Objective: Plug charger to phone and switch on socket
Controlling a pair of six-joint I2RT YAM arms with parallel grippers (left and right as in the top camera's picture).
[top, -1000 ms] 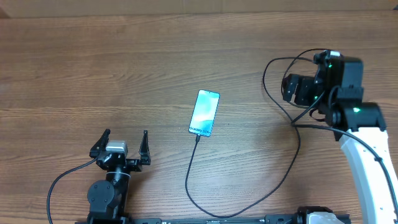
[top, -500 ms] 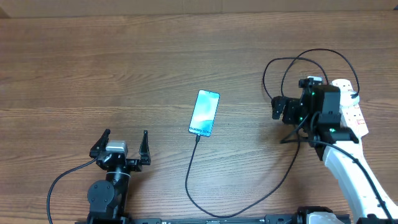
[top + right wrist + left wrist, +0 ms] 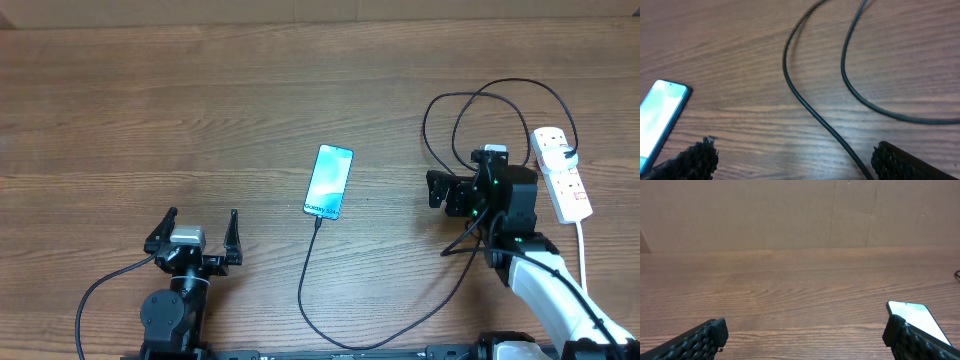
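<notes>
Overhead, the phone (image 3: 329,181) lies face up near the middle of the wooden surface (image 3: 150,100), its screen lit pale blue. The charger (image 3: 318,300) meets the phone's near end, runs toward the near edge, curves right and climbs in loops to the socket (image 3: 560,172), which lies on the far right side with its white cord trailing toward the near edge. The left fingers (image 3: 233,228) sit low on the left, spread wide and holding nothing, well apart from the phone. The right fingers (image 3: 436,190) point left toward the phone from between it and the socket, with the cable's loops around and beneath that arm. In the left wrist view, the left fingers (image 3: 700,339) show at both lower corners, set wide, with bare surface between them and a corner of the phone (image 3: 915,319) just beside the right-hand one. In the right wrist view, the right fingers (image 3: 692,159) also stand wide and empty; two strands of the charger (image 3: 810,107) cross the surface ahead of them, and the phone (image 3: 657,117) shows at the left edge.
</notes>
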